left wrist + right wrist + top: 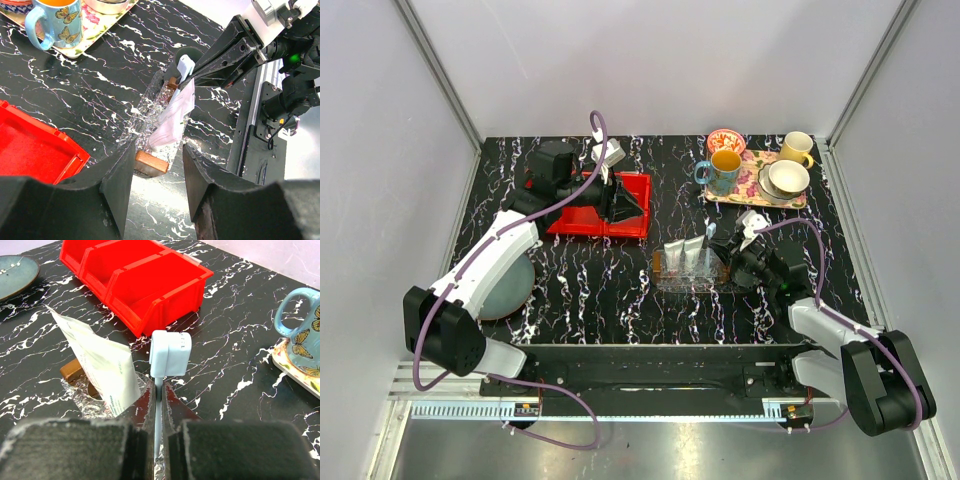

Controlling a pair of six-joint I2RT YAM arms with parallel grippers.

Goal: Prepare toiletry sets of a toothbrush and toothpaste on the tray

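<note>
Toothbrush [170,354] upright at the tray [662,265]
Right gripper [157,390] clamps the toothbrush at the tray's 3 o'clock end, beside the toothpaste [107,367]; left gripper [157,160], jaws apart and empty, at 10 o'clock.

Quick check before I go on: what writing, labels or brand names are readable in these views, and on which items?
No text is legible in any view.
toothpaste: dark fine print near the lower edge, too small to read.
toothbrush: faint raised marks on the head, blurred.
butterfly mug: pictures only, no words.
</note>
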